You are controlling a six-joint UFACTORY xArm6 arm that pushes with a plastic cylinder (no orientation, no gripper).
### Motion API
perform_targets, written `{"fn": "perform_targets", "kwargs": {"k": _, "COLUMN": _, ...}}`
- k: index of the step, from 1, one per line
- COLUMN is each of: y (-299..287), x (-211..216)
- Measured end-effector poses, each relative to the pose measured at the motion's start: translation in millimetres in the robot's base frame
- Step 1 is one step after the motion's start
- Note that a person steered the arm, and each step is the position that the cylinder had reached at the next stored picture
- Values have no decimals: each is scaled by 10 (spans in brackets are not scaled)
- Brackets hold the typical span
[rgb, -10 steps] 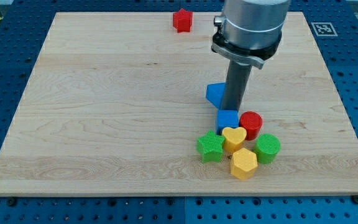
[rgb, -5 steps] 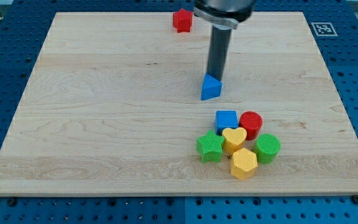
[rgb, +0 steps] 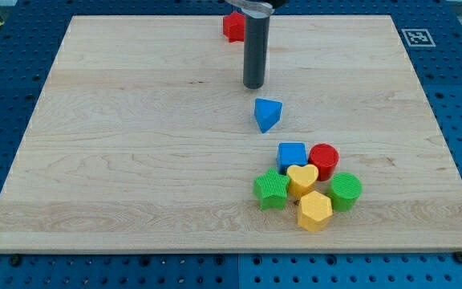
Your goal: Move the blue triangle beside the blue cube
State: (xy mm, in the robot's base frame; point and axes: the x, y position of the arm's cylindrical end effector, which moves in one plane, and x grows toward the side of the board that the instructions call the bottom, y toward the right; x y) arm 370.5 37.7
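The blue triangle (rgb: 268, 114) lies on the wooden board (rgb: 135, 144), a little right of centre. The blue cube (rgb: 292, 154) sits below and to its right, with a small gap between them, at the top left of a cluster of blocks. My tip (rgb: 253, 85) rests on the board just above and slightly left of the blue triangle, not touching it. The dark rod rises from it to the view's top.
Around the blue cube are a red cylinder (rgb: 324, 159), a yellow heart (rgb: 301, 178), a green star (rgb: 272, 189), a green ridged cylinder (rgb: 345, 191) and a yellow hexagon (rgb: 314, 210). A red star (rgb: 231, 27) sits at the top, partly behind the rod.
My tip has moved up and to the left, from beside the blue cube to above the blue triangle. The blue triangle has shifted slightly and turned.
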Motion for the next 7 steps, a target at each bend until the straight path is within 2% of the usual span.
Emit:
{"fn": "perform_targets", "kwargs": {"k": 2, "y": 193, "x": 431}}
{"fn": "perform_targets", "kwargs": {"k": 3, "y": 208, "x": 472}}
{"fn": "perform_targets", "kwargs": {"k": 4, "y": 172, "x": 494}}
{"fn": "perform_targets", "kwargs": {"k": 6, "y": 41, "x": 1067}}
{"fn": "perform_targets", "kwargs": {"k": 7, "y": 14, "x": 1082}}
